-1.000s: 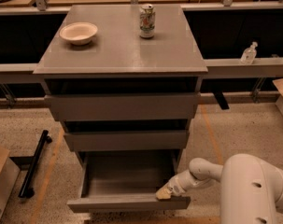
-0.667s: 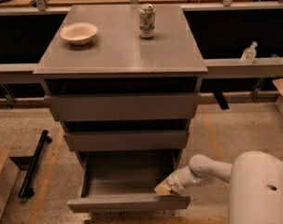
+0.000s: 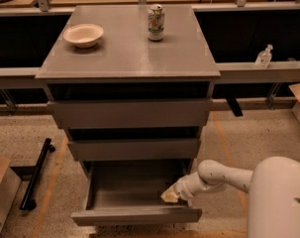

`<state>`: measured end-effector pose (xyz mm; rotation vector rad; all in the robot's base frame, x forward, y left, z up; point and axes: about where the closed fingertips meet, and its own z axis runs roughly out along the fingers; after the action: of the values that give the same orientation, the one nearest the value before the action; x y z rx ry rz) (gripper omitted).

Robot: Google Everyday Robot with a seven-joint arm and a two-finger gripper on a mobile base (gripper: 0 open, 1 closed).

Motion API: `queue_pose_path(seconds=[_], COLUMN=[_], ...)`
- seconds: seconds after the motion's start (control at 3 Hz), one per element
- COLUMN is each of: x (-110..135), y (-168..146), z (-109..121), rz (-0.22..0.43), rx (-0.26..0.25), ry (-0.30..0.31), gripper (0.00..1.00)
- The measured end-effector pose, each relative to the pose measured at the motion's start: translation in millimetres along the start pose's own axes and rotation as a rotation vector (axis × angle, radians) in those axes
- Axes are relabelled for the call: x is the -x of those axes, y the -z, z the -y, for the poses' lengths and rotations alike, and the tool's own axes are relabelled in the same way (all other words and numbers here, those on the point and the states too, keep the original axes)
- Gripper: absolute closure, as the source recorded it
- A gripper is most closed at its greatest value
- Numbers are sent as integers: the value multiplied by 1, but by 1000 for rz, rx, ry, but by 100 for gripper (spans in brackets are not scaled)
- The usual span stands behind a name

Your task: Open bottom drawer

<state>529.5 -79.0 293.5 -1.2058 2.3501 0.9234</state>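
Three grey drawers sit one above the other in a stand. The bottom drawer (image 3: 134, 215) is down by the floor. It sticks out a long way toward the near side, so I can look down into it. The other two are pushed in.

The gripper (image 3: 170, 196) is at the right side of the bottom drawer, just behind its front panel. It is spread, but I cannot tell if it touches the drawer. The white arm (image 3: 221, 174) reaches in from the right.

I think the pulling step is done. The next move may be to open the gripper wider. Then the gripper needs to lift up and out without bumping the front panel.

A bowl (image 3: 83, 34) and a can (image 3: 156, 22) stand on top, far back.
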Motion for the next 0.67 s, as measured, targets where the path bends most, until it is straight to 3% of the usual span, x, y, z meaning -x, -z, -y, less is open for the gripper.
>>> queue_pose_path(seconds=[0.33, 0.67], x=[0, 0], y=[-2, -4], z=[-1, -3], rz=[-1, -2], rx=[4, 8], ry=[0, 1], gripper=[17, 0])
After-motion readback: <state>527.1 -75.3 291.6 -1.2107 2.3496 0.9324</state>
